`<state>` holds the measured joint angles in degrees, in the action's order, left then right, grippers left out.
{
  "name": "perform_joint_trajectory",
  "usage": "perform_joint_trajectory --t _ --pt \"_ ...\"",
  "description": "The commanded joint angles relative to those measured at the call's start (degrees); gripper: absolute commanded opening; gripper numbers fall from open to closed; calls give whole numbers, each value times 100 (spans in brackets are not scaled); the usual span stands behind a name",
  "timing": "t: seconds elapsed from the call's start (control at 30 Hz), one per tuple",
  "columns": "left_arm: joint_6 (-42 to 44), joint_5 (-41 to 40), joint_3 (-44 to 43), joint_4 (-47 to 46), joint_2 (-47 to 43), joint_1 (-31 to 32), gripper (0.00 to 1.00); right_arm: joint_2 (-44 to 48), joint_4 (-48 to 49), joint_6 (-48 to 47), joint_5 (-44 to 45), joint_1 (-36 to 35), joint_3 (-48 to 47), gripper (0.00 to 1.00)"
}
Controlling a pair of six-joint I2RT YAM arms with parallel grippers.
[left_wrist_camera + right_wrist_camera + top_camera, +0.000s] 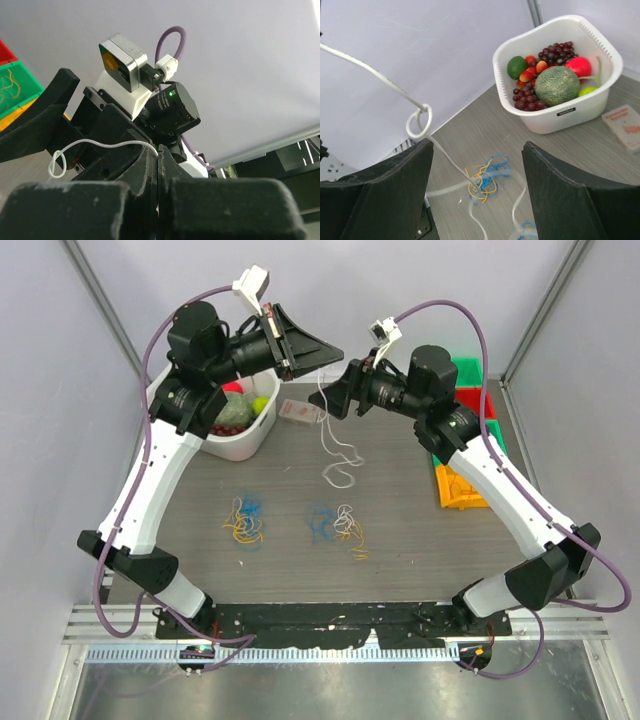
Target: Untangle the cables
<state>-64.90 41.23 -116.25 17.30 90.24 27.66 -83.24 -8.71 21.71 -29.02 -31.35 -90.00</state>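
My left gripper (328, 352) is raised at the back and shut on one end of a white cable (331, 440); the pinch shows in the left wrist view (159, 151). The cable hangs down in loose loops above the table (340, 476). It carries a small knot loop (418, 123), which also shows in the left wrist view (57, 165). My right gripper (336, 390) is open and empty, right next to the hanging cable (477, 146). A yellow and blue tangle (245, 521) and a blue, white and yellow tangle (338, 525) lie on the table.
A white basket (243, 444) of fruit stands at the back left, also in the right wrist view (555, 117). A small card box (298, 412) lies beside it. Green, red and yellow bins (462, 490) stand at the right.
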Motion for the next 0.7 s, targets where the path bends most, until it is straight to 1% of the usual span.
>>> perform_joint_trajectory --t 0.0,0.07,0.13,0.17,0.2,0.23,0.27,0.33,0.4,0.53,0.67 --pt "-137 438 -21 -464 -85 -24 0 54 765 228 -649 112 52 74" --pt "-137 447 -21 -456 -85 -24 0 89 774 289 -728 156 61 72" --pt "-128 421 -47 -447 -68 -15 0 194 512 185 -379 156 87 70" --pt "-136 395 -73 -403 -59 -24 0 290 128 10 293 156 87 70" --pt "-110 342 -117 -333 -41 -24 0 343 -424 -96 648 173 27 73" --pt "-67 263 -170 -219 -24 -24 0 431 -717 -367 1226 165 -18 74" --pt "-14 158 -223 -62 -6 -24 0 475 -1103 -483 1414 165 -79 76" --pt "39 -18 -284 168 20 -33 0 677 -1448 -712 1767 165 -54 78" --pt "-22 -71 -258 265 81 -59 0 888 -1389 -660 1803 165 200 79" --pt "-198 -168 -162 292 169 -77 0 985 -1099 -371 1268 121 465 81" --pt "-154 -431 -240 537 179 -129 0 1301 -756 -378 1170 -89 694 82"
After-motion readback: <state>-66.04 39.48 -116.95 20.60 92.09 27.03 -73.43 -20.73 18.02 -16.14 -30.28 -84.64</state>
